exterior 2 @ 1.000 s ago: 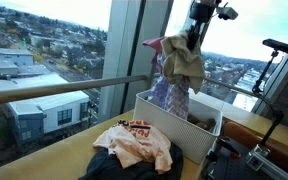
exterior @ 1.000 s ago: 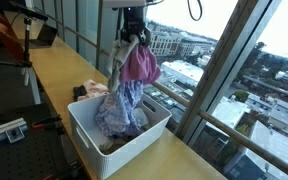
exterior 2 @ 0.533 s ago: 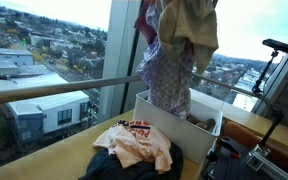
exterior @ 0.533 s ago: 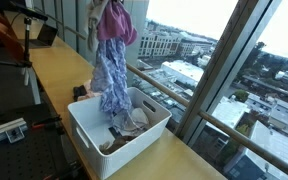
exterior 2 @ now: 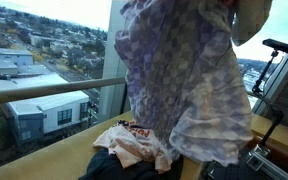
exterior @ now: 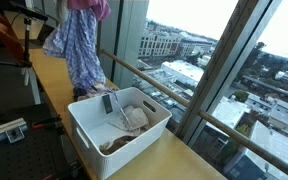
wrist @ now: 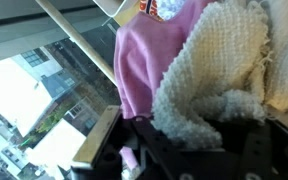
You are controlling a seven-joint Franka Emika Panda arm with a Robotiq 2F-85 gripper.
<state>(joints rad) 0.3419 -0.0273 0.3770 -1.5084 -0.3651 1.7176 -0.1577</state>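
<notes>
Robot's gripper [wrist: 156, 148] clamps 3 garments above the long wooden counter [exterior: 44, 72]
A pink cloth [wrist: 149, 60] and cream knitted garment [wrist: 219, 70] bunch at the shut jaws; the purple-and-white patterned cloth [exterior: 79, 45] hangs vertically below, hem just beside the white rectangular plastic bin [exterior: 89, 138].

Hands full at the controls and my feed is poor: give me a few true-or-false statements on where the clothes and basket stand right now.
1. The tool holds a bundle of clothes hanging clear of the white basket. False: a strap of the patterned cloth still trails into it.
2. The basket is empty. False: light cloth lies in it.
3. The hanging patterned cloth is purple and white. True.
4. The pile with the printed shirt lies in the basket. False: it lies on the counter, outside it.
5. The wrist view shows only a pink garment. False: a cream knit hangs beside it.
</notes>
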